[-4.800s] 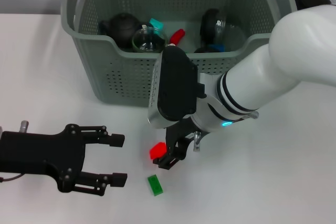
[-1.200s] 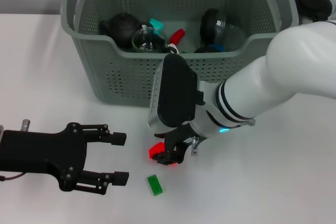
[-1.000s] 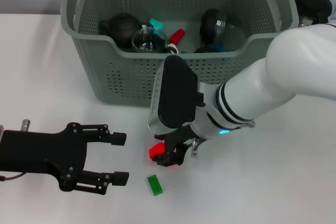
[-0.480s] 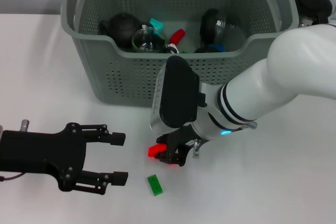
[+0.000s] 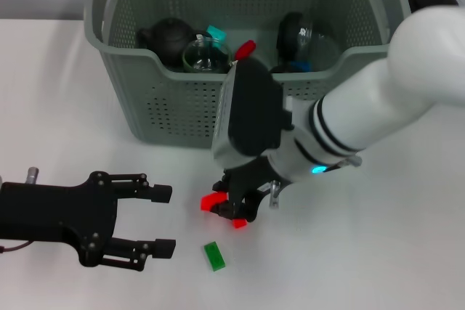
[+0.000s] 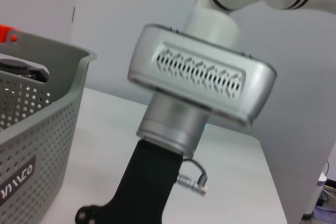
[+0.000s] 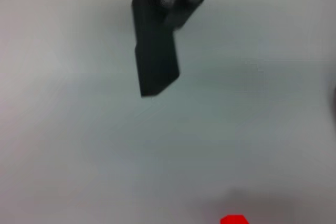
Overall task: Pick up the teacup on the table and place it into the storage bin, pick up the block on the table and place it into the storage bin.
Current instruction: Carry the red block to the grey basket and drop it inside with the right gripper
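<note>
Block (image 5: 211, 202), red, sat pinched between the right gripper's (image 5: 231, 210) jaws at lower centre, seemingly lifted for carrying up to the storage bin (image 5: 174, 107). Lower left, the left gripper (image 5: 161, 220) lay spread, idle.

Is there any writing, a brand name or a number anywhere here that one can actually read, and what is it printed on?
Black label on the front wall of the storage bin: pale letters, cut off at the picture's edge and seen at a slant; not readable.
Right gripper, red block, green block, left gripper: no writing shows.
</note>
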Robot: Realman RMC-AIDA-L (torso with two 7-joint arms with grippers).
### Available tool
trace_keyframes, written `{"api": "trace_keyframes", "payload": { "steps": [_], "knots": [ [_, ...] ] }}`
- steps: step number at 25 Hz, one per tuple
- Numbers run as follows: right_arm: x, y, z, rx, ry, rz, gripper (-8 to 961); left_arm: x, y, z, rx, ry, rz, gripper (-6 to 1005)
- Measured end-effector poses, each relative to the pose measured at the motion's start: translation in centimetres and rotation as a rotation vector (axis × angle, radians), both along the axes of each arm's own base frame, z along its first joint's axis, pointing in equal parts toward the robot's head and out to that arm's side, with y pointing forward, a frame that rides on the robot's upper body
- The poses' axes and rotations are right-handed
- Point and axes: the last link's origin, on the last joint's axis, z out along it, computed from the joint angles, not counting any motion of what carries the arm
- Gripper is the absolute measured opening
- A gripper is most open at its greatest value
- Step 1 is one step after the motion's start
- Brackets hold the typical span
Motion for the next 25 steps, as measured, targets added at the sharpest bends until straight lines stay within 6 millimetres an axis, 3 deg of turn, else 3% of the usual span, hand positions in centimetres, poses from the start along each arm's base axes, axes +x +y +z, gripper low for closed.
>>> {"api": "trace_keyframes", "payload": {
  "steps": [4, 9, 14, 17, 21, 25],
  "knots": [
    [-1.5, 0.5, 2.5, -0.016, 0.075, -0.028, 306, 0.0, 0.0, 0.1, 0.000, 0.002, 0.002, 809],
    [-4.2, 1.1, 7.7, 0.006, 0.221, -0.032, 305, -0.2, -0.2, 0.1, 0.001, 0.003, 0.004, 809],
    [-6.9, 1.8, 12.7, 0.104, 0.397, 0.006, 305, -0.1, -0.1, 0.1, 0.002, 0.003, 0.001, 809],
    [-7.4, 3.2, 15.0, 0.190, 0.514, -0.021, 305, 0.0, 0.0, 0.1, 0.003, 0.003, -0.003, 809],
    [-6.5, 5.9, 16.1, 0.329, 0.601, -0.119, 306, 0.2, 0.3, 0.3, 0.032, -0.024, 0.001, 809],
    [-4.4, 8.2, 15.3, 0.405, 0.571, -0.198, 330, 0.2, 0.4, 0.4, 0.056, -0.034, 0.001, 809]
  ]
}}
